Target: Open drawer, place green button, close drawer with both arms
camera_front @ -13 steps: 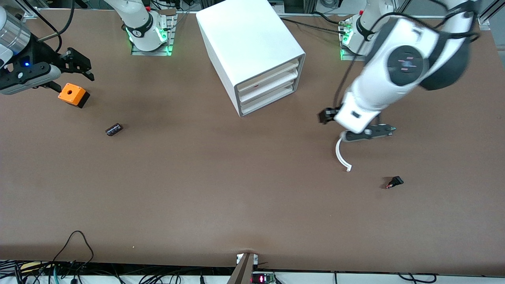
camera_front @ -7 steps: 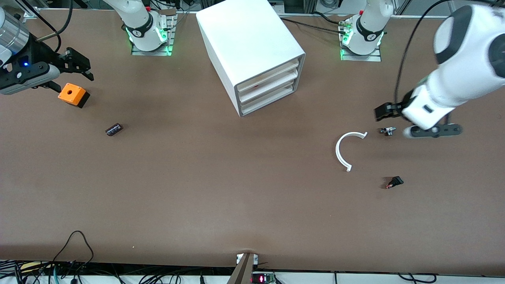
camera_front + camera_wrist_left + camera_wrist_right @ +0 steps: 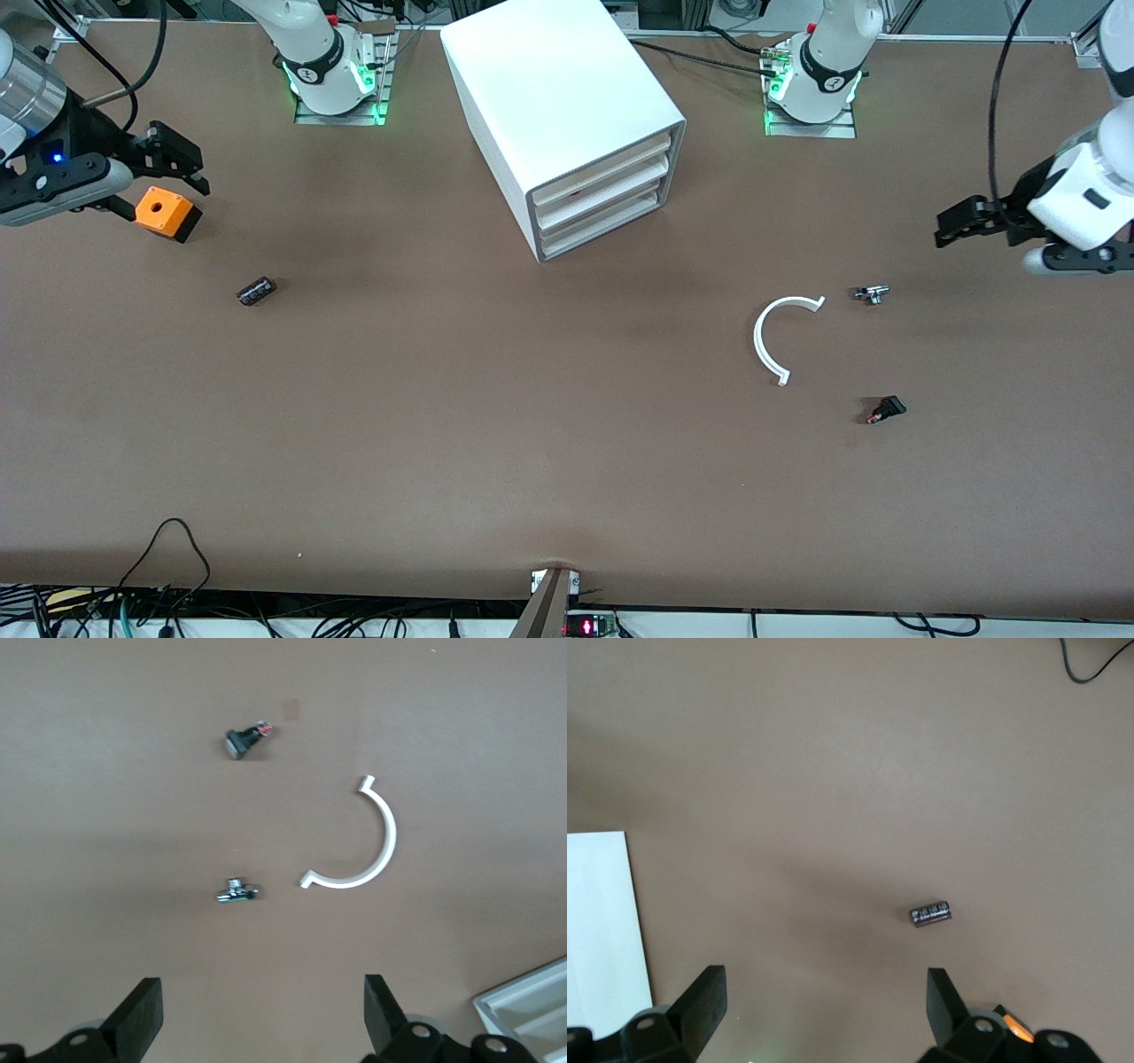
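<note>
Count of things on the table

One cabinet (image 3: 567, 115) with three drawers, one orange box (image 3: 164, 213), one dark cylinder (image 3: 256, 291), one white arc (image 3: 767, 338), two small parts.

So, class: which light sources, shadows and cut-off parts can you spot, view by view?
Front view: green lamps glow at both arm bases, a blue light shines near the right gripper, and the left gripper sits by the frame edge. Left wrist view: a soft shadow lies beside the white arc. Right wrist view: the dark cylinder casts a faint one.
</note>
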Motion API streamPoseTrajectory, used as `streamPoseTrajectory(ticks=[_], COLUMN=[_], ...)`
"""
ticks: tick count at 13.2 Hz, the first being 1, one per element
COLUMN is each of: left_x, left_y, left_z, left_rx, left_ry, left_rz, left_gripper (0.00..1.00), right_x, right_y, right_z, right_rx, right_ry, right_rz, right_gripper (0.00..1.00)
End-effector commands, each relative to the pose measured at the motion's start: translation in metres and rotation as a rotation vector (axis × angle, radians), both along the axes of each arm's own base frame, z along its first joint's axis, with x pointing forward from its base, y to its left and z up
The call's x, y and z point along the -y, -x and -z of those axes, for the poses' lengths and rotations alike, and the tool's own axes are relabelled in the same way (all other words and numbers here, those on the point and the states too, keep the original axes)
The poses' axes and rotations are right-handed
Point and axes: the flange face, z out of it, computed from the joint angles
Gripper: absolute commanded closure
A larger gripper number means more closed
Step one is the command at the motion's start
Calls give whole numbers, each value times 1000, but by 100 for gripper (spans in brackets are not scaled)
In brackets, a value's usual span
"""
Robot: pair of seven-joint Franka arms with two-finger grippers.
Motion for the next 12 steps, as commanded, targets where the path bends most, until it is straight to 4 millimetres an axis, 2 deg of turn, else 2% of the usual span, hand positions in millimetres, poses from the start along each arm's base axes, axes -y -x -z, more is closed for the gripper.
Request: streamPoseTrajectory(ticks=[1,3,5,7,12], left_x=[-11,-11,-12,-12,-11], left_y=[14,18,18,18,17], left_z=[-15,-24,-32,-40,-37], left_rx=[32,45,58,78,78], left_ry=[-40,-45,-54,-55,-57], left_rz=[24,20,11,6,10], left_gripper=[0,0,0,0,0], right_x=[-3,-8,-2,0,-1], right_y=[-25,-27,-33,-33,-38], right_z=[-3,-4,5,4,9], right_rx=[7,10,-2,0,8], right_ry=[13,17,16,18,18], right_rz=[-8,-7,3,17,18], right_gripper=[0,0,0,0,0])
